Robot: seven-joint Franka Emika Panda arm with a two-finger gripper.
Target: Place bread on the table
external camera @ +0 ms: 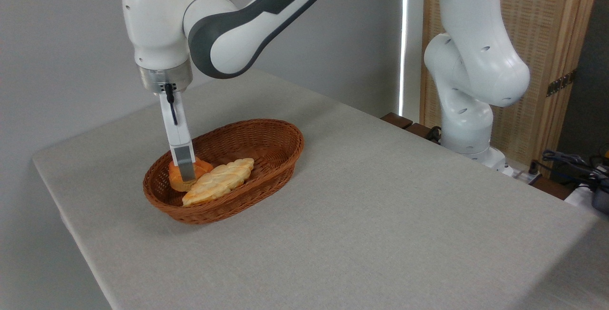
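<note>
The bread, a small orange-brown bun, lies in the left end of a brown wicker basket on the light grey table. My gripper points straight down into the basket at the bun. Its near finger stands in front of the bun and covers its middle. The far finger is hidden behind it. The jaws look spread around the bun, one on each side, and the bun rests on the basket floor.
A long pale braided loaf lies in the basket against the bun's right side. The arm's white base stands at the table's far right edge, with cables and a wooden screen behind it.
</note>
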